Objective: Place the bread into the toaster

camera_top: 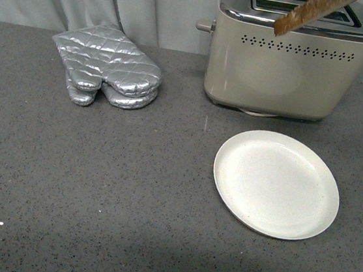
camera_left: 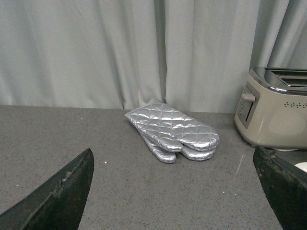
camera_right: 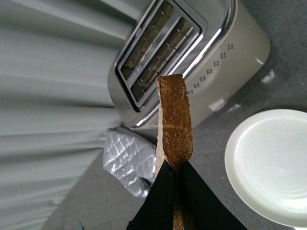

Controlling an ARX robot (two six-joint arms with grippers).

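Clamps wholewheat bread slice (camera_right: 175, 120) edge-on in right gripper (camera_right: 175, 168) above toaster (camera_top: 274, 74), lined up for slot entry; holds left gripper (camera_left: 172, 163) wide, empty.

Brown-crusted bread (camera_top: 313, 13) tilts edge-on above cream chrome-topped toaster (camera_top: 287, 72), slots empty

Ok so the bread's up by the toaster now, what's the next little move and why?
Probably turn the bread edge-down and line it up with one of the slots before lowering. The right gripper pinches it by one end, and in the front view it shows slanted across the chrome top of the toaster, not yet in either slot; both look empty.
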